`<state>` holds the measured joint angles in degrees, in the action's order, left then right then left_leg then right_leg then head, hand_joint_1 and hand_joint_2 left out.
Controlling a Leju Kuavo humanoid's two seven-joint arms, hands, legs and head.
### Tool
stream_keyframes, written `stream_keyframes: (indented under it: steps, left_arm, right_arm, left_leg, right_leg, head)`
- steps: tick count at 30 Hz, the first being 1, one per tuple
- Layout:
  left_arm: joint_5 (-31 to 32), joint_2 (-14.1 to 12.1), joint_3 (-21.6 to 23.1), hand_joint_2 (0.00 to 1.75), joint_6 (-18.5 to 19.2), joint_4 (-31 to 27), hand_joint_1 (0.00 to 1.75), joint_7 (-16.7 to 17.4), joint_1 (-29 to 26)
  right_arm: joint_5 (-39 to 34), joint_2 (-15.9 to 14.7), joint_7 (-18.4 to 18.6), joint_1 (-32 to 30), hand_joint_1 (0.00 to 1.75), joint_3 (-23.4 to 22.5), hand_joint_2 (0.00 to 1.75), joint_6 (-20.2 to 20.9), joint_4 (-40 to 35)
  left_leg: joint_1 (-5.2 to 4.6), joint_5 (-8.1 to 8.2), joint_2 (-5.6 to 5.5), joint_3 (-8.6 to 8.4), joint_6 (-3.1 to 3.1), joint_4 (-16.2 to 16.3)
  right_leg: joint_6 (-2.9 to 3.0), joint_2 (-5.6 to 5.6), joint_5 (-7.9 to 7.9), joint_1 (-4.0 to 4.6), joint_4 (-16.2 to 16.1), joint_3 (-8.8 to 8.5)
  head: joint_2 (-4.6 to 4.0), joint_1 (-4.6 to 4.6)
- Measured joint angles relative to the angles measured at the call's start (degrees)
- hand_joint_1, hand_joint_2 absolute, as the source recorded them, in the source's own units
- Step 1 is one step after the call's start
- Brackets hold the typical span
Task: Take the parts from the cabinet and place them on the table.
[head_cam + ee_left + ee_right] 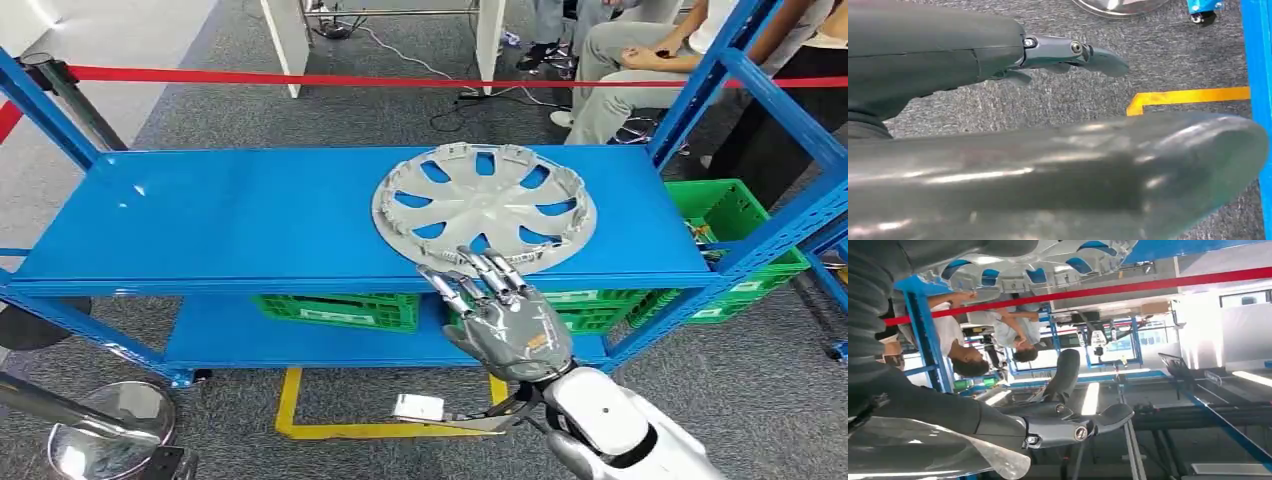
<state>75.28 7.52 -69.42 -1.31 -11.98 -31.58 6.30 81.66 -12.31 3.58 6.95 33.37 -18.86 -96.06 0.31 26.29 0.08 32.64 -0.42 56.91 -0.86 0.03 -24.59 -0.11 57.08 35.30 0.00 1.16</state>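
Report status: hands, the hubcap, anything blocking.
Right hand open at the shelf's front edge, fingers just short of the hubcap. Left hand low over the floor, holding nothing. Hubcap flat on the top shelf. Nothing blocking it.

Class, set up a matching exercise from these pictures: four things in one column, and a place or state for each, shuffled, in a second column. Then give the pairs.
Things:
1. wheel cover
2. green crates
3. right hand
4. red tape

Places or states:
A. stretched across behind the rack
B. lying flat on the top blue shelf
C. on the lower shelf
D. fingers extended toward the shelf's front edge, holding nothing

Pairs: 1-B, 2-C, 3-D, 4-A
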Motion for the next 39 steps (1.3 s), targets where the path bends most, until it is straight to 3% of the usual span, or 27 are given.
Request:
stream_keyframes:
  steps: [16, 21, 25, 29, 33, 39]
  left_arm:
    - [0.3, 0.0, 0.0, 0.00, 0.1, 0.0, 0.00, 0.0, 0.0]
    - [-0.4, 1.1, 0.1, 0.00, -4.5, 0.1, 0.00, 2.5, 0.4]
    - [-0.4, 2.1, 0.1, 0.00, -4.9, 0.3, 0.00, 3.1, 0.8]
    - [-0.4, 2.3, 0.1, 0.00, -4.5, 0.5, 0.00, 4.1, 1.0]
    - [0.0, 0.8, 0.3, 0.00, 1.0, 0.5, 0.00, 3.2, 0.8]
    - [-0.2, -0.8, 0.4, 0.00, 1.6, 0.5, 0.00, 3.7, 0.5]
  right_arm:
    - [-0.3, 0.1, 0.2, 0.2, 0.00, 0.9, 1.75, 0.4, 0.1]
    - [-1.7, 0.1, 0.5, 1.9, 0.00, 1.2, 1.75, 1.5, 1.1]
    - [-2.9, 0.3, 0.4, 3.1, 0.00, 1.6, 1.75, 1.7, 2.4]
    - [-5.1, 0.7, 0.1, 4.0, 0.00, 2.0, 1.75, 1.7, 3.6]
    - [-7.4, 0.9, -0.6, 4.6, 0.00, 2.7, 1.75, 0.9, 4.1]
    - [-8.4, 1.0, -0.1, 5.2, 0.00, 4.2, 1.75, 0.2, 4.1]
  left_leg:
    - [0.00, 0.00, 0.00, 0.01, -0.01, 0.0]
    - [0.00, -0.04, 0.00, 0.01, 0.01, 0.0]
    - [0.00, -0.05, 0.00, 0.01, 0.02, 0.0]
    - [0.00, -0.05, 0.00, 0.01, 0.02, 0.0]
    - [0.03, -0.08, 0.00, 0.02, -0.02, 0.0]
    - [0.04, -0.09, -0.01, 0.03, -0.04, 0.0]
  right_leg:
    - [0.00, 0.00, 0.00, 0.00, 0.0, 0.00]
    - [0.01, -0.01, 0.03, -0.01, 0.0, 0.00]
    - [0.02, -0.01, 0.05, -0.01, 0.0, 0.00]
    - [0.02, -0.01, 0.05, 0.00, 0.0, 0.01]
    - [0.02, 0.00, 0.05, 0.03, 0.0, 0.02]
    - [0.03, -0.01, 0.05, 0.04, 0.0, 0.03]
  head:
    - [0.00, 0.00]
    - [0.00, -0.02]
    - [0.00, 0.00]
    - [0.00, 0.00]
    - [0.00, 0.00]
    - [0.00, -0.02]
